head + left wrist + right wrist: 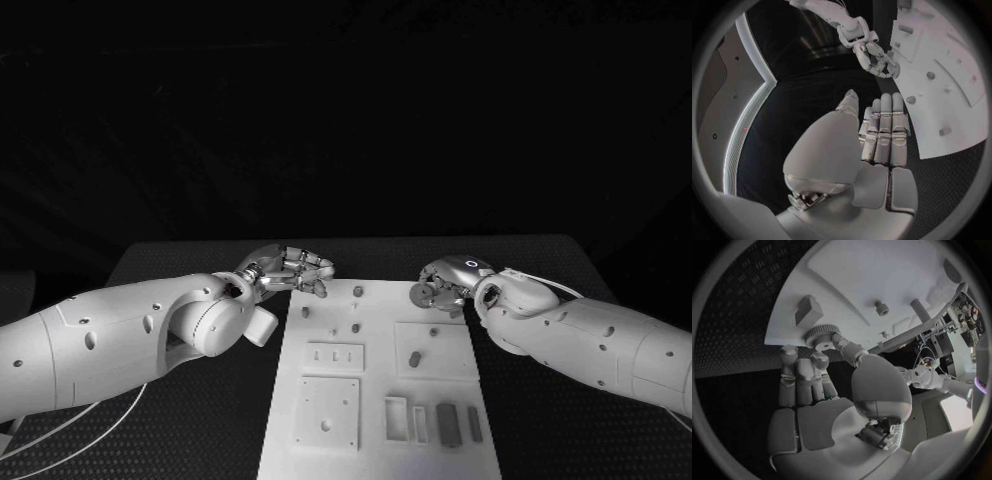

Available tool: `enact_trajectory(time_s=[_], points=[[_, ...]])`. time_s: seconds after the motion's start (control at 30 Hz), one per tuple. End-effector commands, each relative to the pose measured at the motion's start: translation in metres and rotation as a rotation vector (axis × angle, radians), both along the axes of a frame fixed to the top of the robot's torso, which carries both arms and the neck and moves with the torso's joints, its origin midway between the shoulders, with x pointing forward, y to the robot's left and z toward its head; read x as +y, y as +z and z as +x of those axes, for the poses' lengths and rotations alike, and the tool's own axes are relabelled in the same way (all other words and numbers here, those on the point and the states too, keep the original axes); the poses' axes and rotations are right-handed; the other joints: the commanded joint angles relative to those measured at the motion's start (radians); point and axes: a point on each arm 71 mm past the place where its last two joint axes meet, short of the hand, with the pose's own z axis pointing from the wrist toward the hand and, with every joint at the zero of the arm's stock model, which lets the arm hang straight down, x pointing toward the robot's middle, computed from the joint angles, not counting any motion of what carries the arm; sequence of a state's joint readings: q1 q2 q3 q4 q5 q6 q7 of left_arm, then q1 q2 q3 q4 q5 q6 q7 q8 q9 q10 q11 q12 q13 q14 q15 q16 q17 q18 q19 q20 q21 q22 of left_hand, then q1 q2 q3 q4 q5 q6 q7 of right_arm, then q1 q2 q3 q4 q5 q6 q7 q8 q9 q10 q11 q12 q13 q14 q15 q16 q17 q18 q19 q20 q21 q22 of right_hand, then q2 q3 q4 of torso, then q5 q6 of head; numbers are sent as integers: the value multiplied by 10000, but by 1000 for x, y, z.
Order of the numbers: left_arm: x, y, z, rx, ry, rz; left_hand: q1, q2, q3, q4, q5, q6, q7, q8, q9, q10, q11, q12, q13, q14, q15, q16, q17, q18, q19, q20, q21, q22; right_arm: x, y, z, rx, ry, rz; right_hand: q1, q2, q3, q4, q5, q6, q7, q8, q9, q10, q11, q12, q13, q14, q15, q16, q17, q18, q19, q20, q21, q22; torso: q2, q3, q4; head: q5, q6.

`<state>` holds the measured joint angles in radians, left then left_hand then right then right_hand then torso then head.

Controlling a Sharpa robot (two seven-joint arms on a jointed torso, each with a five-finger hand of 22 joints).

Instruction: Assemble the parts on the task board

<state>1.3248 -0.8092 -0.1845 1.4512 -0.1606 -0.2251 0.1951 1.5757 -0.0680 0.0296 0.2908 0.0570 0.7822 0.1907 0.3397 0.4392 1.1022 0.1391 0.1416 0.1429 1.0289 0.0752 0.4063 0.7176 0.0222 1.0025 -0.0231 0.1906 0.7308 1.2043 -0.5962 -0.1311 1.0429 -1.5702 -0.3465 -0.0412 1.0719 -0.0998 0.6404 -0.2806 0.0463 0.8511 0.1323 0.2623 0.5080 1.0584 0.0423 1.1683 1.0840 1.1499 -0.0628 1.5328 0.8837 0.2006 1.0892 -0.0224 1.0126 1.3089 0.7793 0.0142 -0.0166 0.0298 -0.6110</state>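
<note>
The left hand [293, 268], of segmented silver metal, hovers at the far left corner of the task board [378, 400]; in the left wrist view its fingers [882, 130] lie straight and side by side, holding nothing. The board is a flat, matte white rectangular plate, its long axis running away from the robot, on a black table [188, 420] with a diamond-tread texture seen from the right wrist. Small dark pegs [414, 357] and rectangular blocks [446, 424] stand on the board, nearer the robot than both hands. The right hand [447, 282], at the far right edge, pinches a knurled round gear [822, 336] between thumb and fingertips; the head view shows this gear [423, 294] only as a dark disc.
</note>
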Motion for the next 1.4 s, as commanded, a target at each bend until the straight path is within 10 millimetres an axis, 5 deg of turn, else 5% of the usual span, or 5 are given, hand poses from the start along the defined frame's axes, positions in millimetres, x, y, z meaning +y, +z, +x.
enact_trajectory(time_s=[0.03,0.3,0.67,1.4], points=[[-2,1,-1,-1,-182,-80,-87,19,-48,1,-65,-54,44,-14,-13,44,19,-37,13,68,-28,-66,19,164,7,-36,-33,3,-5,-25,-7,1184,-120,-729,19,236,6,-56,33,634,91,107,75,6,-122,71,-20,-4,-107,71,-21,612,-52,0,42,149,3,-3,-5,-3,-10],[-2,1,-1,13,-137,-53,-91,44,-36,2,-64,-51,48,-11,-14,48,18,-42,16,71,-28,-78,32,164,10,-37,-38,4,-3,-21,-8,566,-89,-788,-35,550,-13,-82,34,1303,-172,479,287,117,-368,70,-77,55,-329,88,-60,612,-23,-22,87,155,-2,-4,1,-20,-18],[-1,1,-2,5,-88,-33,-81,54,-25,-4,-65,-48,53,-9,-14,53,16,-47,19,76,-30,-90,46,166,12,-39,-43,6,11,5,-8,-813,57,-975,-3,531,-29,-95,34,1631,-323,648,414,226,-517,35,-134,180,-473,93,6,612,26,-68,112,145,-4,-8,2,-15,-1],[-2,2,-2,-12,-79,-36,-70,43,-20,-5,-65,-49,58,-8,-17,56,16,-57,22,83,-30,-111,69,165,14,-39,-51,10,95,34,-41,-2421,1976,-1092,115,232,-44,-90,35,1734,-388,662,478,418,-588,-43,-228,430,-552,75,125,612,166,-157,115,105,-1,-5,19,80,5]])
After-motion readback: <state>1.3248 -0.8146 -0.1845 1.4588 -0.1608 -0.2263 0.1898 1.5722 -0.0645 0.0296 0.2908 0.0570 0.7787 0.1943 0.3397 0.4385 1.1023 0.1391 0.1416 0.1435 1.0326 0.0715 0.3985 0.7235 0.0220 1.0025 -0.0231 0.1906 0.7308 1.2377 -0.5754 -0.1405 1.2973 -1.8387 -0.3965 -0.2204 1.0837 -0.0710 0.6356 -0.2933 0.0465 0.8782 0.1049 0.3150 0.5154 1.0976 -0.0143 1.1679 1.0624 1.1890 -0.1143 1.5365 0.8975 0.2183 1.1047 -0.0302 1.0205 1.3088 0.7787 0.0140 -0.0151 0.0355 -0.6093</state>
